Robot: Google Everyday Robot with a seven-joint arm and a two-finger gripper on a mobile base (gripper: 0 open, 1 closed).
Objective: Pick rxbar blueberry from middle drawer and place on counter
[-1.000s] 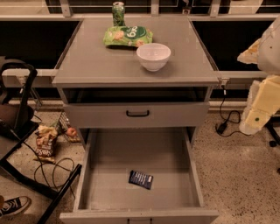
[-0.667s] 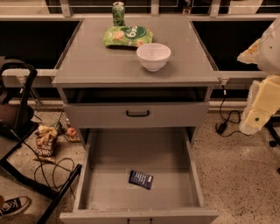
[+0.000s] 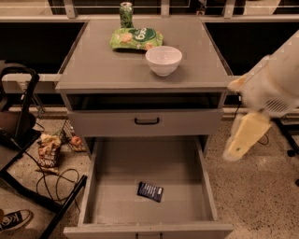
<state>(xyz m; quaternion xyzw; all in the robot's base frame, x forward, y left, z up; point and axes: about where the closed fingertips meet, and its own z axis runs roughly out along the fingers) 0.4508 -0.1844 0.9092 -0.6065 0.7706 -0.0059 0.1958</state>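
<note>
Hanging right of the middle drawer (image 3: pixel 140 161), the gripper (image 3: pixel 240 142), open or closed untellable; rxbar blueberry (image 3: pixel 150 191) inside.

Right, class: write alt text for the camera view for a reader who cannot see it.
A small dark navy rxbar blueberry lies on the floor of the open gray metal middle drawer. The robot's cream gripper hangs right of the cabinet, outside the drawer. On the gray counter sit a white bowl, a green snack bag and a green can.
</note>
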